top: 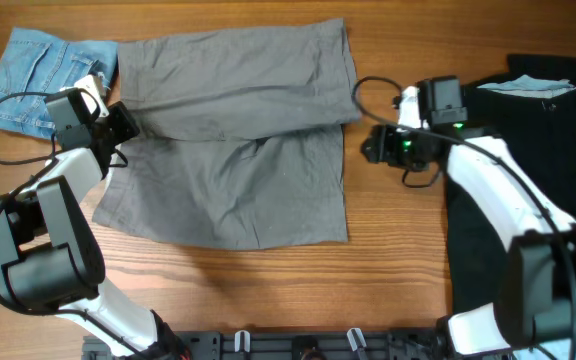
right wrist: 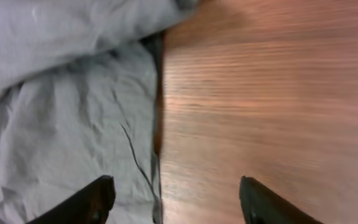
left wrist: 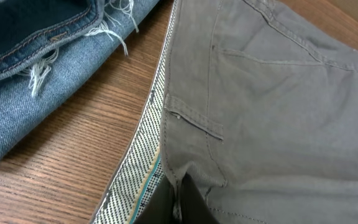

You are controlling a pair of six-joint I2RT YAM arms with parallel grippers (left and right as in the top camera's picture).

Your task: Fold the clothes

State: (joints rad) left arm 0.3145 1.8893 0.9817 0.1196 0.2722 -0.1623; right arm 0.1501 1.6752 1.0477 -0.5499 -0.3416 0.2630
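Overhead: creased grey cotton shorts (top: 238, 150) spread on grained wooden table (top: 268, 290).

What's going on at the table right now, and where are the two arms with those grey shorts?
The grey shorts lie spread out on the table, with no fold made yet. The left gripper looks shut on their waistband at the left edge. The right gripper is open over the hem on the opposite side and holds nothing. The denim shorts sit by the left arm, and the black garments lie under the right arm; neither is being handled.
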